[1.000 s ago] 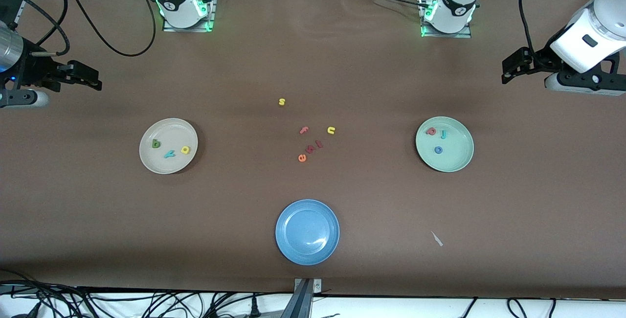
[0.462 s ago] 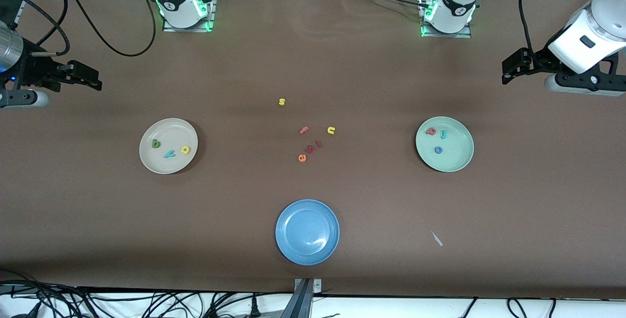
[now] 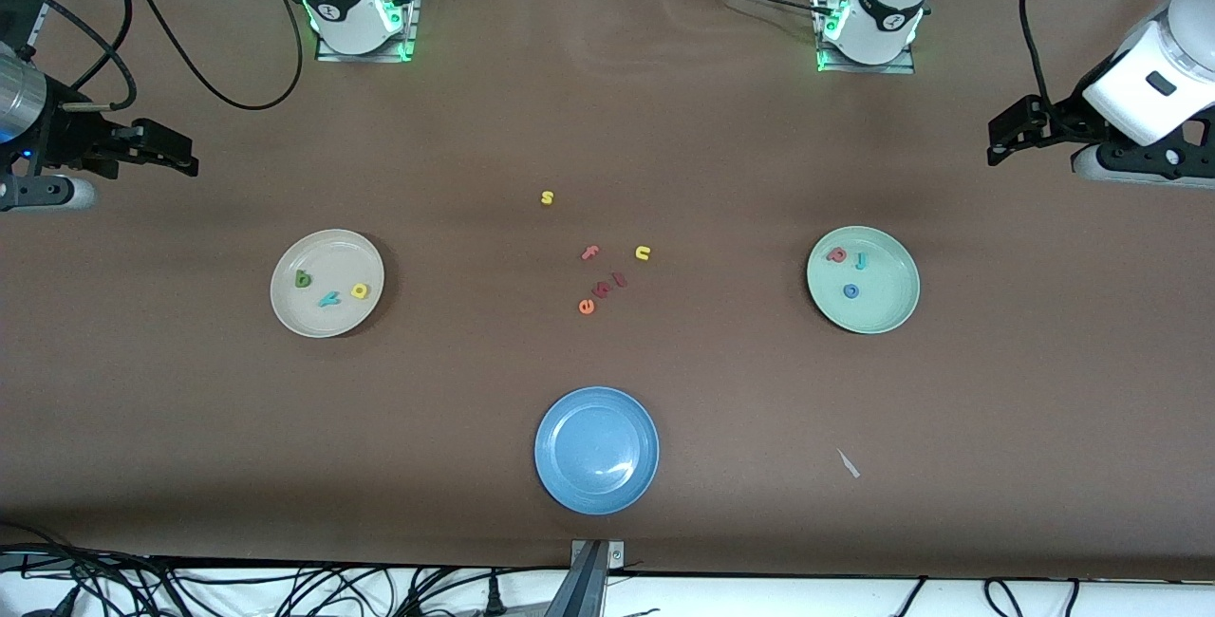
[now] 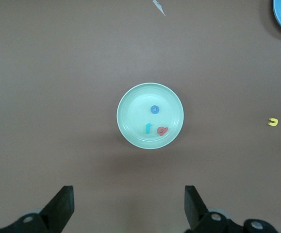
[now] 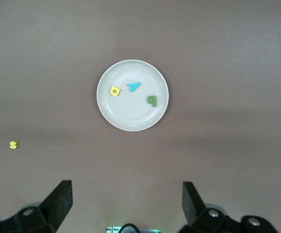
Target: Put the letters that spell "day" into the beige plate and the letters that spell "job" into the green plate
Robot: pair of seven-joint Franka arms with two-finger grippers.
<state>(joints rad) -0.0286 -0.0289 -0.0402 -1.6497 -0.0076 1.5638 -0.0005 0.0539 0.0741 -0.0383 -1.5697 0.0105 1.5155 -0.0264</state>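
The beige plate (image 3: 323, 254) holds a dark green d (image 3: 303, 279), a teal y (image 3: 329, 298) and a yellow a (image 3: 360, 290). The right wrist view shows the same plate (image 5: 130, 116) and its letters. In the green plate (image 3: 883, 308) lie a salmon b (image 3: 836, 255), a light blue j (image 3: 861, 261) and a dark blue o (image 3: 850, 291); the left wrist view looks down on this plate (image 4: 135, 111). My left gripper (image 3: 1011, 133) hangs open and empty over the table at the left arm's end. At the right arm's end my right gripper (image 3: 161, 150) waits open, also empty.
A blue plate (image 3: 579, 422) sits near the front edge, mid-table. Loose letters lie in the middle: yellow s (image 3: 547, 197), salmon f (image 3: 589, 252), yellow u (image 3: 643, 252), orange e (image 3: 586, 307) and two small red ones beside it. A white scrap (image 3: 848, 463) lies nearer the camera than the green plate.
The left arm has drawn its gripper slightly outward toward its end of the table. The right arm, plates and letters have not moved.
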